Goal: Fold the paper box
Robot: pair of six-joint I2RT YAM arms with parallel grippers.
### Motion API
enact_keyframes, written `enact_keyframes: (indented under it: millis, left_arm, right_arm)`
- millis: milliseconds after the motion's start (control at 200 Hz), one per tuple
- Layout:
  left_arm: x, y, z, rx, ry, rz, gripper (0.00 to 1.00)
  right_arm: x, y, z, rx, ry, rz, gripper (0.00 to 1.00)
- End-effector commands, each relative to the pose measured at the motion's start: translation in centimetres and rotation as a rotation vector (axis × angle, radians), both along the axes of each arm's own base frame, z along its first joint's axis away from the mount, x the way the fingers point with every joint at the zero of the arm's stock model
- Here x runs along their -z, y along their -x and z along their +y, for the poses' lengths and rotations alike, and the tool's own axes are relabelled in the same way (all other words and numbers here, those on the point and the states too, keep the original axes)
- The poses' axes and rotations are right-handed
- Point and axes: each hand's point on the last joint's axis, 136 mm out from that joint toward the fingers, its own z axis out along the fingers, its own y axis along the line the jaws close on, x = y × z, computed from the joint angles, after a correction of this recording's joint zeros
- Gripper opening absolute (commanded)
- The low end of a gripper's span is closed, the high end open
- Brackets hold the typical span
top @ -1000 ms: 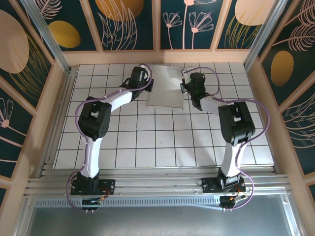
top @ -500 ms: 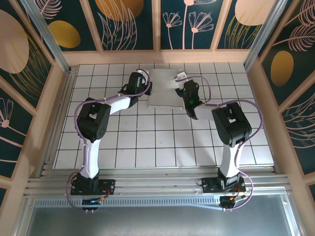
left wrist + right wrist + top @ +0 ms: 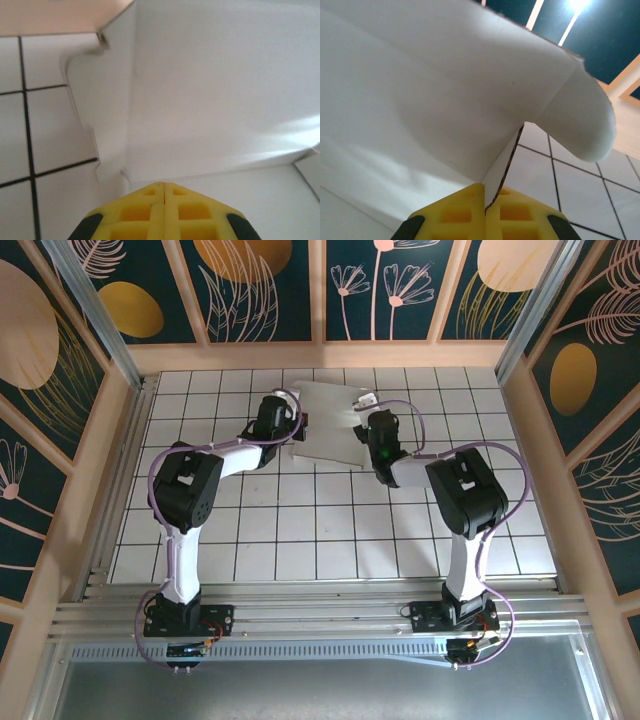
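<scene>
The paper box lies between the left tool and right tool.

free: near tiles | blocked: paper box far-centre, wall just behind

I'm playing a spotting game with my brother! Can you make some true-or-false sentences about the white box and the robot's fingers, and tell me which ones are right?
1. The table has white tiles. True.
2. The box is white. True.
3. The box lies at the table's near edge. False: it lies at the far side, between the two arms' tips.
4. The right fingers pinch an edge of the box. True.
5. The left fingers are wide open. False: they are shut, pressed together right in front of the box.
</scene>
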Motion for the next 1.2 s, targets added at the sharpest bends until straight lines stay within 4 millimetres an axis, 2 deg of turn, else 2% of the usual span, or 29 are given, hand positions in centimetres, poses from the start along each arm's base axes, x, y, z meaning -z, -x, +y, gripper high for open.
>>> enact_keyframes:
  millis: [0,145,240,345,395,455,526,586,611,631,721,821,841,966,1061,1081,1136,1196]
  left_arm:
    - [-1.4,1.4,-1.1,0.046,0.063,-0.001,0.0]
    - [-1.0,1.6,-0.9,0.037,0.063,0.009,0.0]
    - [-0.8,1.8,-0.8,0.033,0.06,0.017,0.0]
    - [-1.4,2.5,-0.5,0.035,0.062,0.013,0.0]
    - [-2.4,2.9,0.0,0.026,0.066,-0.007,0.0]
    - [-4.2,3.7,0.6,0.02,0.063,-0.038,0.0]
    - [-6.6,4.7,1.8,-0.005,0.055,-0.084,0.14]
    - [-8.7,5.2,3.4,-0.058,0.049,-0.11,0.21]
    - [-9.0,5.0,4.2,-0.082,0.046,-0.099,0.22]
    - [-10.5,5.0,4.9,-0.102,0.059,-0.11,0.23]
    - [-12.9,3.8,7.6,-0.153,0.1,-0.054,0.27]
    - [-14.2,2.7,8.3,-0.112,0.119,0.036,0.33]
    - [-12.9,2.2,8.3,-0.108,0.111,0.073,0.33]
    - [-11.4,2.0,8.3,-0.103,0.12,0.125,0.36]
    - [-9.9,2.2,8.0,-0.101,0.153,0.158,0.37]
    - [-9.6,2.3,8.0,-0.102,0.161,0.163,0.37]
    - [-8.9,2.5,7.9,-0.105,0.173,0.174,0.38]
    - [-8.3,2.7,8.1,-0.113,0.175,0.182,0.38]
  right_arm:
    - [2.0,0.5,0.4,0.043,-0.037,0.086,0.0]
    - [3.5,1.5,0.7,0.064,-0.16,0.167,0.0]
    - [4.1,1.9,0.4,0.075,-0.159,0.168,0.0]
    - [3.2,2.2,0.2,0.054,-0.122,0.116,0.0]
    - [2.2,2.2,-0.3,0.065,-0.121,0.09,0.0]
    - [1.3,2.2,0.2,0.009,-0.11,0.081,0.0]
    - [0.5,2.2,0.7,-0.043,-0.052,0.064,0.0]
    - [0.0,2.5,1.0,-0.085,0.025,0.034,0.0]
    - [-0.3,2.7,1.0,-0.1,0.054,0.013,0.0]
    - [-0.5,2.8,0.9,-0.108,0.076,-0.006,0.0]
    - [-0.7,3.2,1.1,-0.187,0.198,-0.074,0.0]
    - [0.4,3.0,1.5,-0.287,0.334,-0.066,0.0]
    - [0.4,2.9,1.5,-0.301,0.344,-0.067,0.0]
    - [-0.2,2.0,1.2,-0.302,0.297,-0.031,0.0]
    - [-1.5,2.6,1.2,-0.305,0.251,-0.031,0.49]
    - [-1.9,2.9,1.2,-0.305,0.238,-0.03,0.57]
    - [-3.4,3.9,1.1,-0.309,0.202,-0.027,0.68]
    - [-5.1,5.2,0.8,-0.326,0.154,-0.013,0.74]
